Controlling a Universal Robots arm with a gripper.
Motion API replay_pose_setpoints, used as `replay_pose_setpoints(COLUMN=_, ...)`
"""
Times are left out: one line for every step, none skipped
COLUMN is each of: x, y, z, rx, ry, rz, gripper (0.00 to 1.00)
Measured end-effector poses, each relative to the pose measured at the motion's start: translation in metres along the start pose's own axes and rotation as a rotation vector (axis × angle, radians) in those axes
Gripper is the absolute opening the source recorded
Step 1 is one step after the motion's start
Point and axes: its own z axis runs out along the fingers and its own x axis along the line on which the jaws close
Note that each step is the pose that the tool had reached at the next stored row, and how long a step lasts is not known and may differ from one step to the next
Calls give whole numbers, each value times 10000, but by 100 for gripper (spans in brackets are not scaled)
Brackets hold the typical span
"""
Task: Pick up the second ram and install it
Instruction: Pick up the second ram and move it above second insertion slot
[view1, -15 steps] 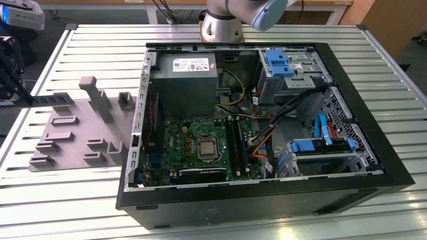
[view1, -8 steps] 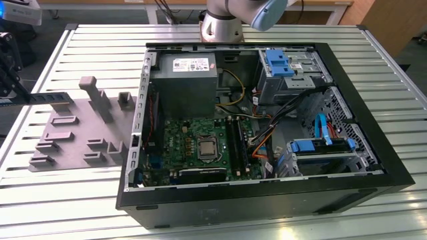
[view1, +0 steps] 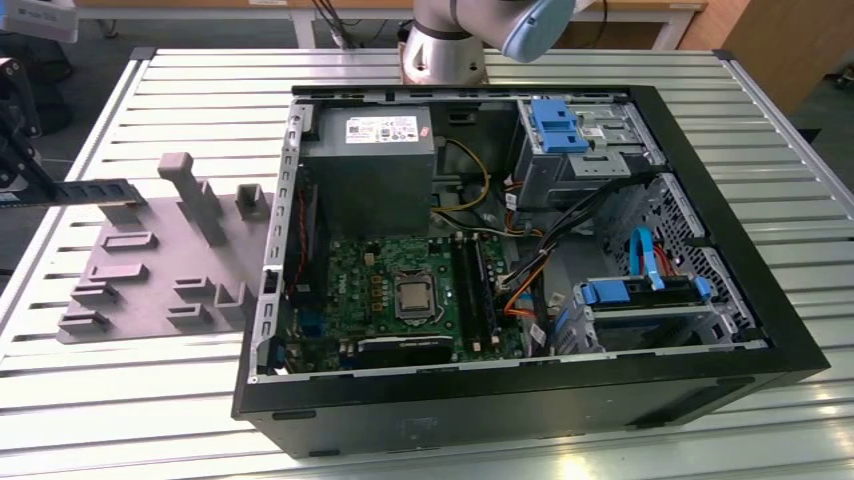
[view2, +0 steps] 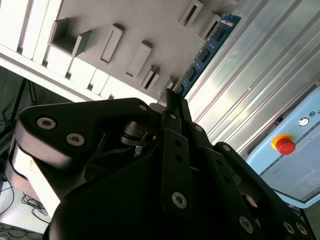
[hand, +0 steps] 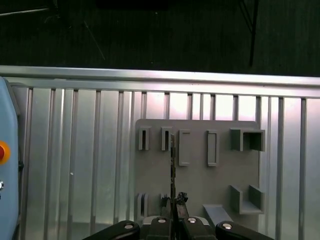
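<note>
Judging by how things lie, the pick-up step is taken to be in hand: the second ram (view2: 205, 52) is seen clamped by one end between the fingers of the tool (view2: 172, 97). It is held roughly level over the grey holder plate (view1: 147, 270) on the worktop (view1: 174, 80), well apart from the open computer case (view1: 787, 340). Installation is not yet done, and it is judged to call for the stick's long edge to be lined up squarely over a black memory slot (view1: 467, 285) beside the processor (view1: 416, 298) before any pressing is applied.
</note>
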Motion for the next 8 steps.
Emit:
replay_pose_setpoints(x=0, y=0, z=-5, rx=0, ry=0, rz=0, gripper=14)
replay_pose_setpoints(x=0, y=0, z=-12, rx=-1, ry=0, rz=0, gripper=14)
replay_pose_setpoints(x=0, y=0, z=-19, rx=0, ry=0, rz=0, gripper=14)
replay_pose_setpoints(x=0, y=0, z=-28, rx=-1, ry=0, rz=0, gripper=14)
replay_pose_setpoints(x=0, y=0, z=-38, rx=0, ry=0, rz=0, gripper=14)
replay_pose_setpoints(x=0, y=1, z=-50, rx=0, ry=0, rz=0, gripper=14)
replay_pose_setpoints(x=0, y=1, z=-63, rx=-1, ry=0, rz=-1, gripper=14)
replay_pose_setpoints(x=0, y=1, z=-74, rx=0, ry=0, rz=0, gripper=14)
